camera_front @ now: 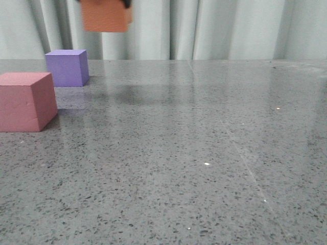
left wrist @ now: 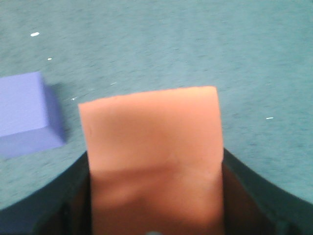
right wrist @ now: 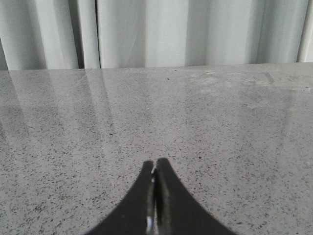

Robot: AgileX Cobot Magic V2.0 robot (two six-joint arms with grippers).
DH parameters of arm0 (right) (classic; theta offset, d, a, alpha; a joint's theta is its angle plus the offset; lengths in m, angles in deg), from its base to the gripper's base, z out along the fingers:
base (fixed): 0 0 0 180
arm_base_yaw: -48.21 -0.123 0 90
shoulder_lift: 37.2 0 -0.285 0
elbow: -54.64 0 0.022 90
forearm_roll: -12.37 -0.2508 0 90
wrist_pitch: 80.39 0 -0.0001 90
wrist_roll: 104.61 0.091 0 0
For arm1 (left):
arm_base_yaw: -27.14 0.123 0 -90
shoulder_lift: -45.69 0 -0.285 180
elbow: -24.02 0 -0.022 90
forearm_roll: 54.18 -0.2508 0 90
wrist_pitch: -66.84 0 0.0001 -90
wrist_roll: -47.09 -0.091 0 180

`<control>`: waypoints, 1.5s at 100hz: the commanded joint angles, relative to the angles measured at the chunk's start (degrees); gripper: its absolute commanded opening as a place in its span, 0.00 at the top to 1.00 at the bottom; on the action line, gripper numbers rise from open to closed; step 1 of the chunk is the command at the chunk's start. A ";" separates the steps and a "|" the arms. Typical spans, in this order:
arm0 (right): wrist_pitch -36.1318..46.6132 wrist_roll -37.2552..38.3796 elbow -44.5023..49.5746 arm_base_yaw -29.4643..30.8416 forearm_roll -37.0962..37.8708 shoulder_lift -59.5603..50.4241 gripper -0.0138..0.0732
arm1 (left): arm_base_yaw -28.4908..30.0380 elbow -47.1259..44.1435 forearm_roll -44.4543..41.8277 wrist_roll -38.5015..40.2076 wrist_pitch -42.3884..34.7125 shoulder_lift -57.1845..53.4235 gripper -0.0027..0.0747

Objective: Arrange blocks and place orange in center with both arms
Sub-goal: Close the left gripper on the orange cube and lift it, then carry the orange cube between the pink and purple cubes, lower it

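Left gripper point(left wrist: 154, 215): we see its fingers clamped on the orange cube point(camera_front: 106, 15), held high off the tabletop point(camera_front: 204, 153).
Orange cube: at 12 o'clock of the purple cube point(camera_front: 67, 67), airborne.
Pink-red cube point(camera_front: 26, 101): at 7 o'clock of the purple one.
Right gripper point(right wrist: 155, 196): we see fingers pressed together, holding nothing.

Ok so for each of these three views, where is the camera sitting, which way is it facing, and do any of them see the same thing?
Front view: low over the table, facing forward to the curtain; only a sliver of the left pincer shows.
Left wrist view: on the left arm, looking down at the table; left pincer grips the orange cube.
Right wrist view: low, facing the curtain; right pincer closed, empty.
Shared: front and left wrist both show the orange cube and the purple cube.
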 commanded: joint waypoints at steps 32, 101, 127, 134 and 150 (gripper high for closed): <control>5.07 -0.43 -0.82 0.33 -0.17 -1.10 0.98 | 8.75 -9.63 -1.27 0.00 -7.18 -6.11 0.74; 5.07 -0.43 -0.82 0.33 -0.17 -1.10 0.98 | 12.46 -16.38 -0.69 -3.02 -14.55 -5.40 0.74; 5.07 -0.43 -0.82 0.33 -0.17 -1.10 0.98 | 12.46 -16.38 -0.24 -3.02 -15.60 -2.96 0.74; 5.06 -0.43 -0.82 0.33 -0.17 -1.10 0.98 | 12.46 -16.38 -0.24 -3.02 -16.02 -2.49 0.74; 5.06 -0.43 -0.82 0.33 -0.17 -1.10 0.98 | 12.46 -16.38 -0.24 -3.02 -15.89 -2.09 0.74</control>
